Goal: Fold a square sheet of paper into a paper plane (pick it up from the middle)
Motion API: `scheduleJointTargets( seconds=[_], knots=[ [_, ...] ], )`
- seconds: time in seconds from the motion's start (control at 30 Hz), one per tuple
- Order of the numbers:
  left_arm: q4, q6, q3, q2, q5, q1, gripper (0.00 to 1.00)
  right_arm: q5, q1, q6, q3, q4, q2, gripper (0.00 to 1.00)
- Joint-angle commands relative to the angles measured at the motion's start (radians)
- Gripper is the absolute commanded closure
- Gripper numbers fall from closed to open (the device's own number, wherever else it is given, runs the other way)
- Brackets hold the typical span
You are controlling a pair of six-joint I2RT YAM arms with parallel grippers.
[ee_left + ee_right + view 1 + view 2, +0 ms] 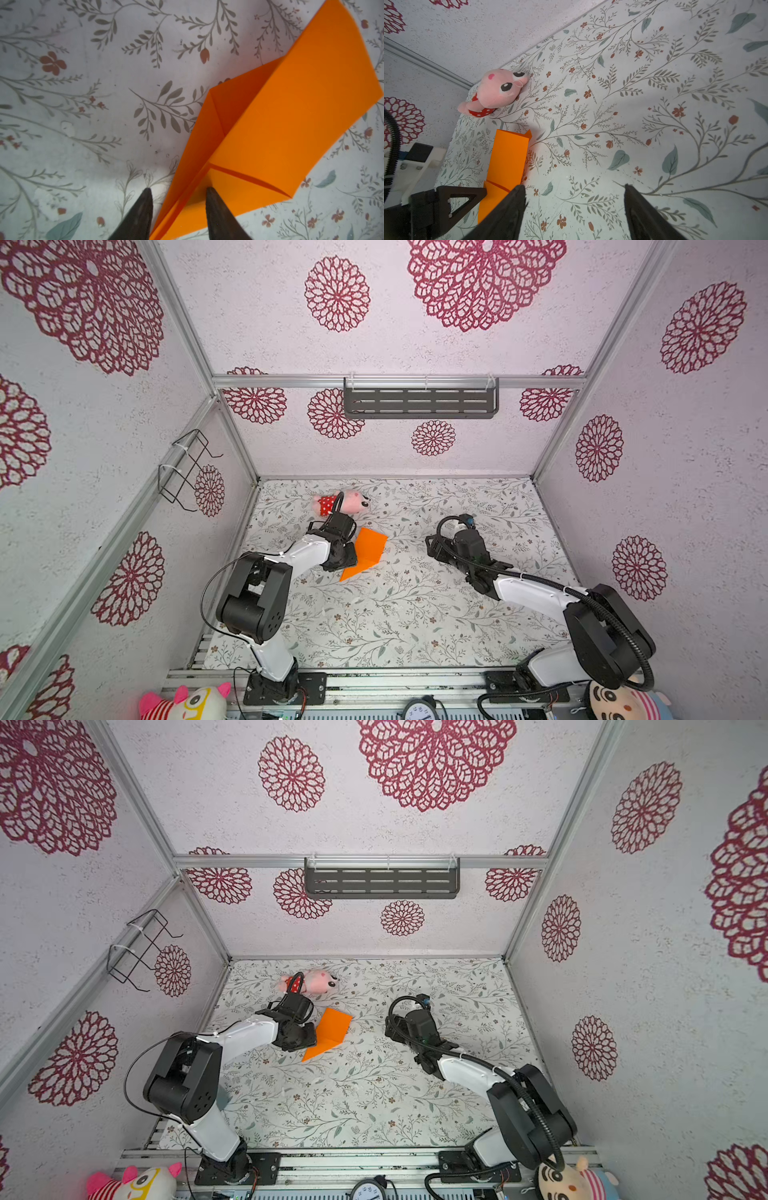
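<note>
Orange and creased, the folded paper plane (365,551) lies on the floral-print tabletop (415,614), long axis running 7 to 1 o'clock in both top views. The nearer black left gripper (178,189) sits at its 9 o'clock edge, jaws half open astride the tapering nose, clamping nothing; the black right gripper (574,185) stands well apart at 3 o'clock, wide open, empty. A pink plush toy (349,502) crowds 11 o'clock; 5 o'clock lies free.

The floral-clothed table (415,614) carries three things, one mostly hidden behind the left arm. An orange paper plane (366,551) lies left of centre. A pink plush toy (347,502) lies beyond it, near the back wall.
</note>
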Motion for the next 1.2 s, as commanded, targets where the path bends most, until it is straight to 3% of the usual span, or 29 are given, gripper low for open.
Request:
scheduleJointTargets(
  seconds=[0.0, 0.23, 0.33, 0.7, 1.17],
  knots=[
    [0.002, 0.008, 0.016, 0.033, -0.027, 0.017, 0.58, -0.020, -0.003, 0.021, 0.031, 0.031, 0.007, 0.23],
    [-0.008, 0.050, 0.046, 0.089, 0.020, 0.016, 0.61, -0.036, -0.004, 0.027, 0.031, 0.039, 0.023, 0.23],
    [-0.035, 0.096, 0.076, 0.123, 0.044, 0.005, 0.68, -0.049, -0.004, 0.033, 0.031, 0.044, 0.034, 0.23],
    [-0.120, 0.215, 0.206, 0.240, 0.058, -0.139, 0.85, -0.161, -0.002, 0.075, 0.032, 0.082, 0.105, 0.26],
    [-0.103, 0.213, 0.217, 0.253, 0.087, -0.178, 0.92, -0.420, 0.000, 0.171, 0.137, 0.184, 0.333, 0.41]
  ],
)
